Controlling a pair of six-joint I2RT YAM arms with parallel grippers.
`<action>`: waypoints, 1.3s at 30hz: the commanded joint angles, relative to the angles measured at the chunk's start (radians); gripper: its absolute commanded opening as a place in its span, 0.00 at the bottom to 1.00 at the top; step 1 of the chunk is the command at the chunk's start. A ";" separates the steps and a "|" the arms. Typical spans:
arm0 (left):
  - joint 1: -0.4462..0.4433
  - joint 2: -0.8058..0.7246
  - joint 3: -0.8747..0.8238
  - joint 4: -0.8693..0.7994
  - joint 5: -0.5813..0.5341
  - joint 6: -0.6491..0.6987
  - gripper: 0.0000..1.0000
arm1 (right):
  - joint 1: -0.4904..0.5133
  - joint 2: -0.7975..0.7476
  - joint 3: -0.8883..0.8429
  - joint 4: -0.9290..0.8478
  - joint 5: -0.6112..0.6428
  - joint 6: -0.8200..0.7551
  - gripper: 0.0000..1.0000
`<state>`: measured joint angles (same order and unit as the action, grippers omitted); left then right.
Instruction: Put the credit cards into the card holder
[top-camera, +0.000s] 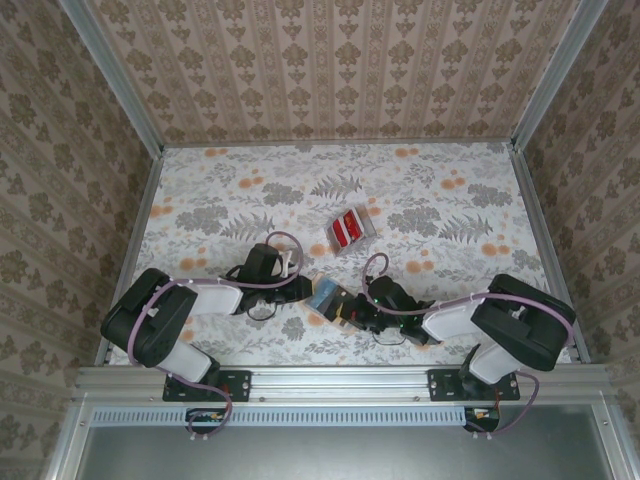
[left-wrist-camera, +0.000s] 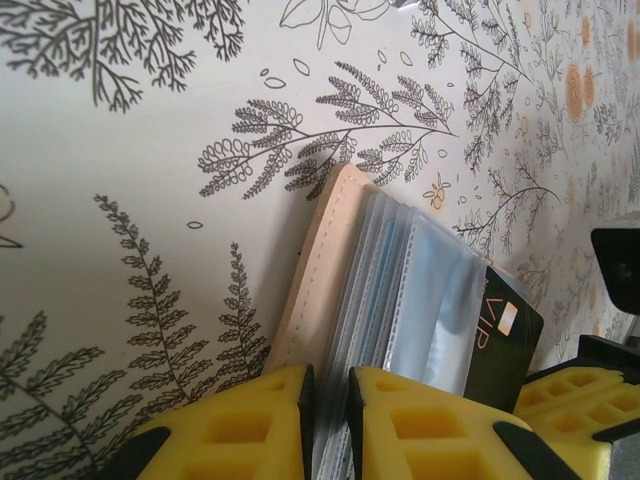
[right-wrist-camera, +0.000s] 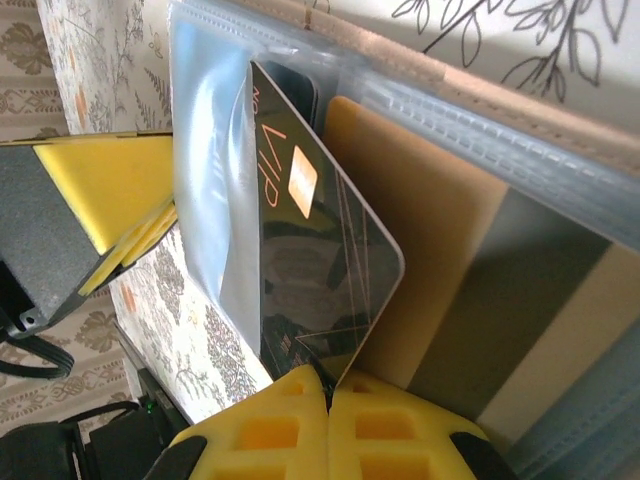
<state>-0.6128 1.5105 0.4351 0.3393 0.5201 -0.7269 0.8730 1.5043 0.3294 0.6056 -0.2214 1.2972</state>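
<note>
my left tool (left-wrist-camera: 330, 405) clenched on card holder (left-wrist-camera: 322, 262), its edge pinched between yellow fingers. my right tool (right-wrist-camera: 329, 398) clamped on black vip card (right-wrist-camera: 315, 270), card's far part behind clear sleeve (right-wrist-camera: 210, 160) of holder. holder sits near-centre of table (top-camera: 450, 190), between both tools. red cards (top-camera: 350, 230) at 1 o'clock from holder, apart.

card holder (left-wrist-camera: 322, 270) cover: tan, leather-like, matt, stitched along the edge
sleeves (left-wrist-camera: 400, 300) inside the card holder: clear plastic film, glossy
black card (right-wrist-camera: 310, 270) in the card holder: glossy plastic, copper-toned print
credit cards (top-camera: 346, 229) beyond the card holder: glossy red
table cover (left-wrist-camera: 150, 130) under the card holder: smooth, matt, printed
left gripper (left-wrist-camera: 328, 388) pads (left-wrist-camera: 240, 425) at the card holder: yellow, matt, plastic-like
</note>
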 joint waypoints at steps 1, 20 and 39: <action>-0.015 0.029 -0.002 -0.036 0.009 -0.014 0.19 | -0.013 -0.039 -0.002 -0.162 -0.045 -0.053 0.00; -0.025 0.029 0.010 -0.035 0.008 -0.019 0.19 | -0.044 -0.005 0.037 -0.170 -0.132 -0.088 0.00; -0.028 0.053 0.018 -0.015 0.012 -0.021 0.19 | -0.110 -0.017 0.124 -0.331 -0.230 -0.146 0.00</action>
<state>-0.6235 1.5299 0.4469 0.3511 0.5266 -0.7341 0.7670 1.4837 0.4263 0.3450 -0.4244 1.1801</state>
